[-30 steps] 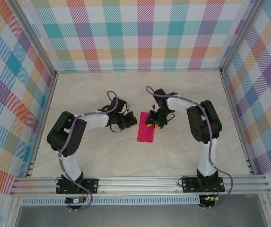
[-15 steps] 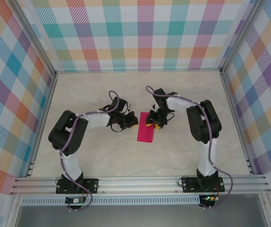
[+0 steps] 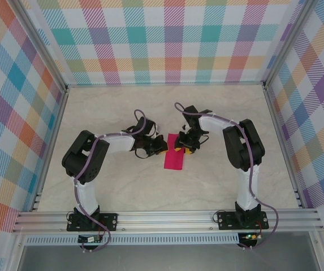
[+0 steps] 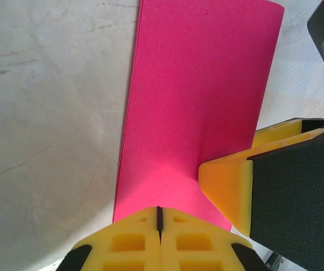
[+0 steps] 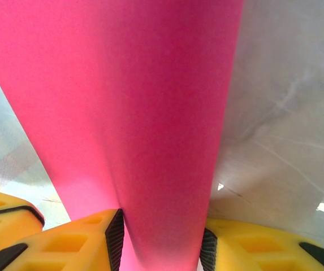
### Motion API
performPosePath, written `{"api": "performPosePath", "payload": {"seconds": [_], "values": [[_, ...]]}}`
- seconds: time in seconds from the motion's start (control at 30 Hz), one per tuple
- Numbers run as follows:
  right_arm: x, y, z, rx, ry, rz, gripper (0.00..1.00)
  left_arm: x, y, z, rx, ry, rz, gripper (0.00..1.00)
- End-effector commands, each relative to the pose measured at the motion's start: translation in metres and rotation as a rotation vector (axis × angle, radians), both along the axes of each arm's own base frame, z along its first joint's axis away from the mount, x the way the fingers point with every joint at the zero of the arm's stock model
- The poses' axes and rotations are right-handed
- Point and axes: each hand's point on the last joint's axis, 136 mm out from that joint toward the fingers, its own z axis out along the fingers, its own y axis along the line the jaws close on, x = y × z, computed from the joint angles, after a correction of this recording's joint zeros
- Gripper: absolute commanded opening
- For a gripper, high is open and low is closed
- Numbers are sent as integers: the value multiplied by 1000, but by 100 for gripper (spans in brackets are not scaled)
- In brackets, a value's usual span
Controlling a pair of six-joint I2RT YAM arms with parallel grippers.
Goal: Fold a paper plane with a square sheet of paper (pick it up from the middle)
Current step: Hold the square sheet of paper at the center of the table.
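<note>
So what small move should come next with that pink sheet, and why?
Probably the left gripper, shut with its tips at the edge of the square sheet of paper, should slide along it to flatten the fold. The sheet looks folded into a narrow strip, and the right gripper straddles one long edge.

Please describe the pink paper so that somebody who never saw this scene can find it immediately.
On the pale marbled table inside the checked walls, look near the middle, where the left gripper and the right gripper face each other. Between them lies the sheet of paper, a narrow rectangle, the only flat, magenta-pink thing there.
</note>
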Motion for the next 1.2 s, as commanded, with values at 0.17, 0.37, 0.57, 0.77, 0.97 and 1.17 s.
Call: {"api": "performPosePath", "payload": {"seconds": [0.17, 0.37, 0.57, 0.77, 0.97, 1.17], "values": [[-41, -48, -99, -273, 135, 28, 45, 1, -18, 1, -26, -6, -55, 0], [-41, -47, -100, -267, 135, 39, 46, 2, -18, -2, -17, -6, -54, 0], [-40, -46, -101, -261, 129, 57, 46, 0, -17, -4, -8, 3, -57, 0], [-42, -48, -104, -268, 133, 69, 44, 0, -16, -7, -3, 7, -57, 0], [-43, -49, -106, -270, 137, 68, 44, 0, -17, -7, -3, 6, -56, 0], [-42, -48, -107, -270, 135, 68, 44, -1, -17, -11, -2, 19, -62, 0]]}}
